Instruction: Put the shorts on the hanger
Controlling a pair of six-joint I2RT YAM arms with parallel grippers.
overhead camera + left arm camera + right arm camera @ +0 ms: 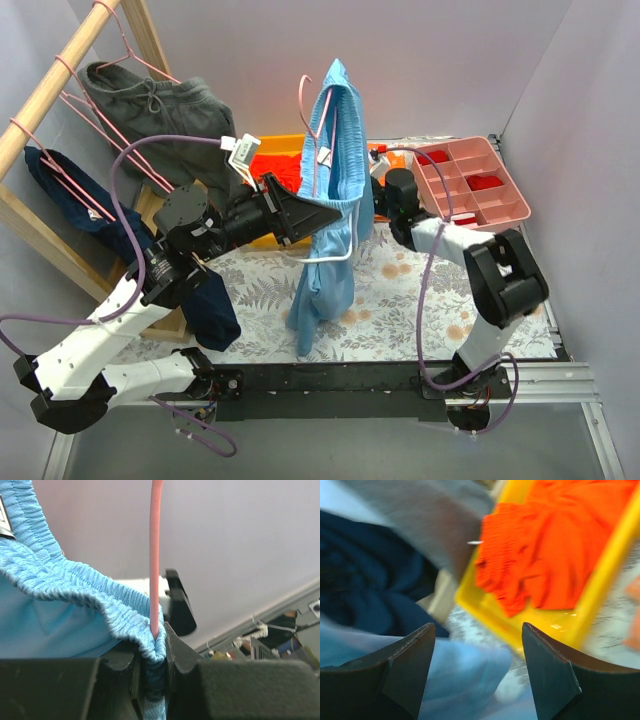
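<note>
The sky-blue shorts [335,200] hang in mid air over the pink wire hanger [306,100], whose hook stands above the waistband. My left gripper [300,215] is shut on the shorts' elastic waistband and the hanger wire together. In the left wrist view the jaws [154,645] pinch the bunched waistband [75,585] with the pink wire [156,555] rising straight up from them. My right gripper [380,192] is open and empty just behind the hanging shorts. In the right wrist view [476,627] blue fabric [465,680] lies blurred below its spread fingers.
A yellow bin [275,150] holds the orange shorts [545,555]. A pink compartment tray [470,180] stands at back right. A wooden rack [50,90] on the left carries dark grey shorts [150,105] and a navy garment [80,195] on pink hangers. A floral mat [400,300] covers the table.
</note>
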